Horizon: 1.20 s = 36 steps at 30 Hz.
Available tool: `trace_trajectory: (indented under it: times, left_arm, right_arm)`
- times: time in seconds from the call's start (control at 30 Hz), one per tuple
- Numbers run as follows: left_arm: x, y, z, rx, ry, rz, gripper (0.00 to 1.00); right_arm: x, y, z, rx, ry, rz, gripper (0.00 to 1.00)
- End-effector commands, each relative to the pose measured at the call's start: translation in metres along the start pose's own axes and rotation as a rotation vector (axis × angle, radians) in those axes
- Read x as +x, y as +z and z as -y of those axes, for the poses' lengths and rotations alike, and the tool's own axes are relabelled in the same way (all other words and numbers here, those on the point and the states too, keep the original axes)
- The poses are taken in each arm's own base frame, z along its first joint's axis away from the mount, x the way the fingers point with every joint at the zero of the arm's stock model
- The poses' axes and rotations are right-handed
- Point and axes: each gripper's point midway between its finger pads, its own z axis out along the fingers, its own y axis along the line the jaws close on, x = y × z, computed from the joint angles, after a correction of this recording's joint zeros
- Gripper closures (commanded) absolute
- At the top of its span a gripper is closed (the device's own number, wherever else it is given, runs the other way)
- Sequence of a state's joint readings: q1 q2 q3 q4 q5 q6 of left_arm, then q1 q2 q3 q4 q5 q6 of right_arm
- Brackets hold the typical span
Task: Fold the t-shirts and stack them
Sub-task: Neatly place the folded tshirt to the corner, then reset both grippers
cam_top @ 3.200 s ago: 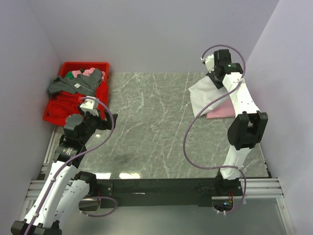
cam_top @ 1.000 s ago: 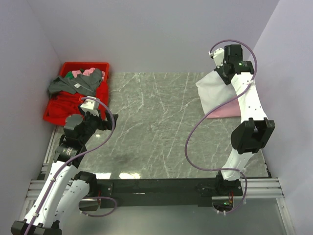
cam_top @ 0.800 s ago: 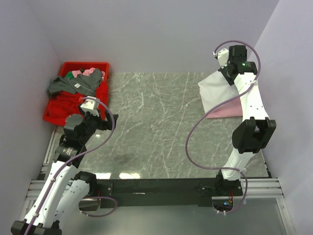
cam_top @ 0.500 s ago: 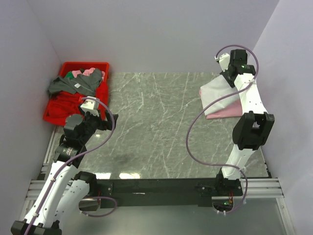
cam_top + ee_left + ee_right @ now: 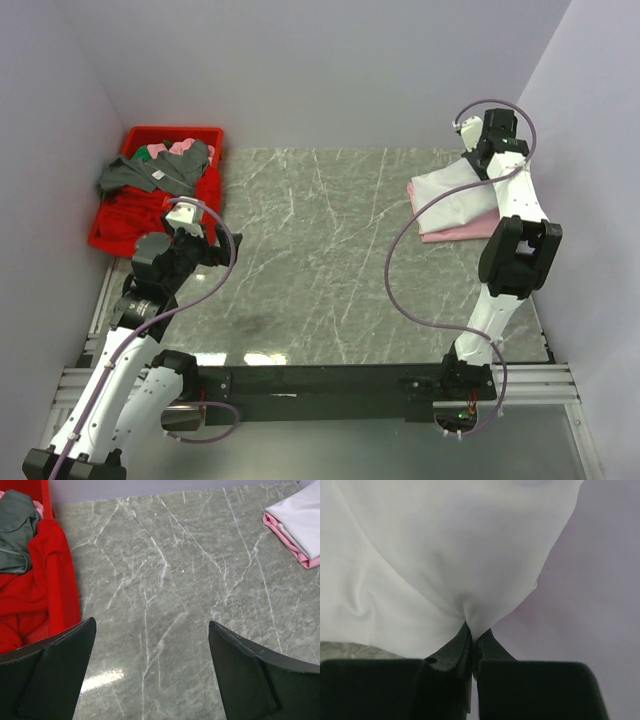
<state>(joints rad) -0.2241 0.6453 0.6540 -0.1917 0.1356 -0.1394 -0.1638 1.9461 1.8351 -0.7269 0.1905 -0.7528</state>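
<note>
The white t-shirt [image 5: 450, 196] lies folded at the far right of the table, on top of the pale pink t-shirt [image 5: 462, 226], whose edge shows below it. My right gripper [image 5: 482, 150] is shut on the white shirt's far edge near the right wall; in the right wrist view the cloth [image 5: 445, 555] is pinched between the closed fingers [image 5: 474, 639]. My left gripper [image 5: 205, 245] is open and empty, hovering over the table near the red bin. The left wrist view shows both shirts far right, white [image 5: 300, 515] over pink [image 5: 292, 542].
A red bin [image 5: 120, 215] at the far left holds a grey garment [image 5: 150, 175], red cloth and bits of pink and green. It also shows in the left wrist view [image 5: 57, 580]. Walls close in on the left, back and right of the marble table [image 5: 320, 250].
My right gripper has carried the white shirt's edge rightward and back toward the wall, laying the shirt flatter over the pink one. The left arm has not moved.
</note>
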Motion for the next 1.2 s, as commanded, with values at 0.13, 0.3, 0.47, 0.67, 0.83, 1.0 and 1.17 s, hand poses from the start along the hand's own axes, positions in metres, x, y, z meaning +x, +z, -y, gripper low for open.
trace_trajectory:
  times: [0.13, 0.3, 0.47, 0.67, 0.83, 1.0, 1.17]
  left_arm:
    - [-0.006, 0.003, 0.003, 0.024, 0.018, 0.027, 0.01]
    - [-0.006, 0.003, 0.003, 0.022, 0.021, 0.027, 0.01]
    - [-0.004, 0.004, 0.002, 0.015, 0.020, 0.022, 0.00]
    - [-0.006, 0.004, -0.002, -0.007, 0.010, 0.029, 0.00]
    - [-0.012, 0.005, -0.011, -0.069, -0.053, 0.055, 0.01]
    - [-0.012, 0.015, -0.013, -0.102, -0.147, 0.000, 0.01]
    - [-0.023, 0.012, -0.016, -0.140, -0.184, 0.003, 0.01]
  right_arm:
    - [0.010, 0.027, 0.011, 0.034, 0.030, 0.002, 0.88]
    - [0.020, 0.046, 0.016, 0.102, 0.045, -0.040, 0.46]
    - [0.008, 0.033, 0.063, 0.362, 0.153, -0.009, 0.33]
    - [-0.031, 0.005, -0.008, -0.015, 0.169, 0.165, 0.32]
    - [-0.045, -0.060, -0.128, -0.554, 0.048, 0.380, 0.28]
    - [-0.039, -0.121, -0.181, -0.633, 0.079, 0.523, 0.28]
    - [-0.035, -0.158, -0.153, -0.447, 0.263, 0.652, 0.25]
